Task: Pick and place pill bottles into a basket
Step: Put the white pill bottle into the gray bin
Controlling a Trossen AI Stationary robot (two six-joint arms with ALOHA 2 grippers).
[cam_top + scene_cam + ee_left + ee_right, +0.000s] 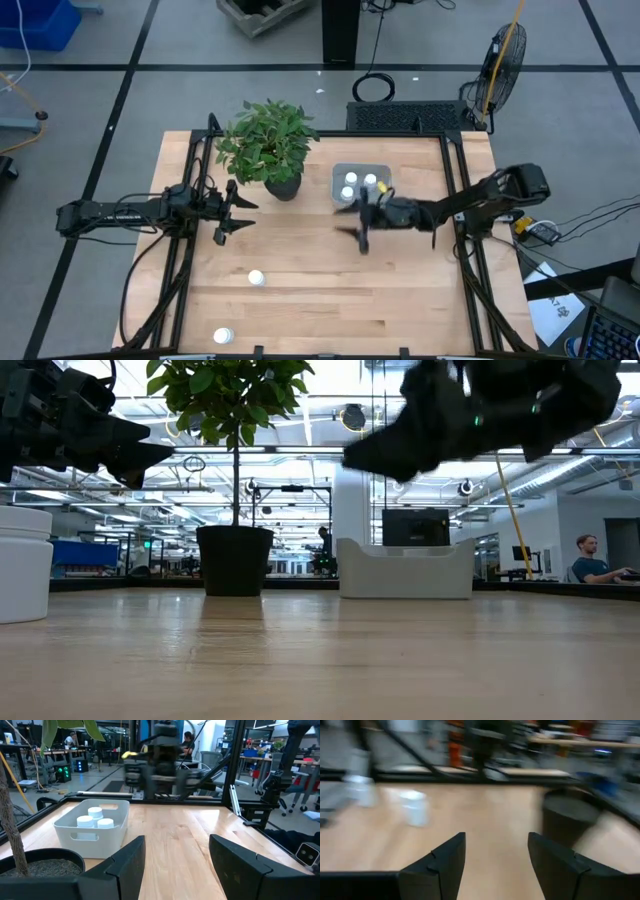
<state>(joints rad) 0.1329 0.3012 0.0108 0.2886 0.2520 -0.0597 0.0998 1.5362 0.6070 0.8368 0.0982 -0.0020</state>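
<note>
The pale basket stands right of the dark plant pot and holds three white pill bottles; they also show in the left wrist view. Two more bottles stand upright on the table: one near the middle, one at the near edge; both show blurred in the right wrist view. My right gripper is open and empty above the table, just near of the basket. My left gripper is open and empty at the table's left, near the pot.
A leafy plant rises from the pot at the far left-centre. Black frame rails run along the table's left and right sides. Bare wood lies between the two grippers and toward the near right.
</note>
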